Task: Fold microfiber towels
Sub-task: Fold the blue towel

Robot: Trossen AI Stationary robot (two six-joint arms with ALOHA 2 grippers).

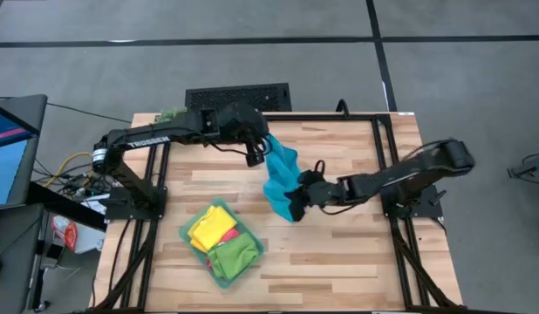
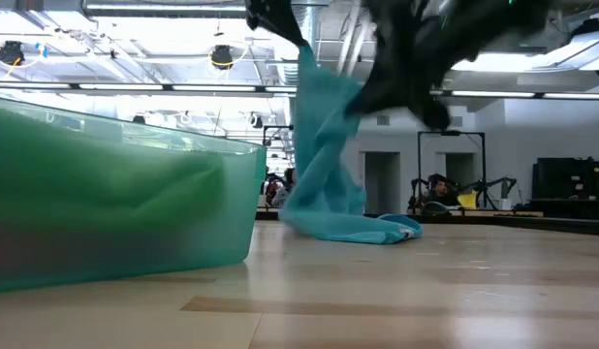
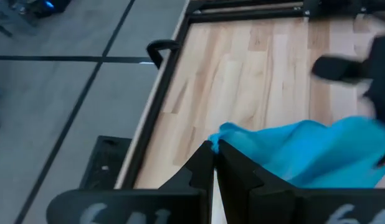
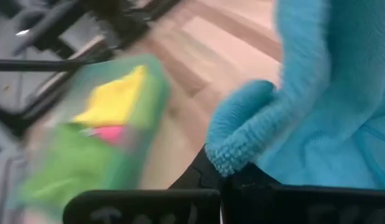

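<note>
At the lower left of the high view's counter (image 1: 339, 262) sits the teal tray (image 1: 190, 234) with the yellow towel (image 1: 212, 228), the green towel (image 1: 234, 258) and a sliver of the pink towel (image 1: 228, 235) bunched inside, apparently waiting their turn. Just right of it, at frame centre, the blue towel (image 1: 280, 179) hangs between the two arms. The left gripper (image 1: 262, 148) is clenched on its upper corner, fingers (image 3: 233, 165) pressed together over the cloth edge; the right gripper (image 1: 303, 194) is clamped on a lower edge, with a nubby fold bulging above its fingers (image 4: 199, 174). Holding two points likely serves to spread the towel before laying it flat. In the low view the blue towel's long axis runs nearly upright, from the top of the frame down to a crumpled tail resting on the counter, so it is only partly lifted
</note>
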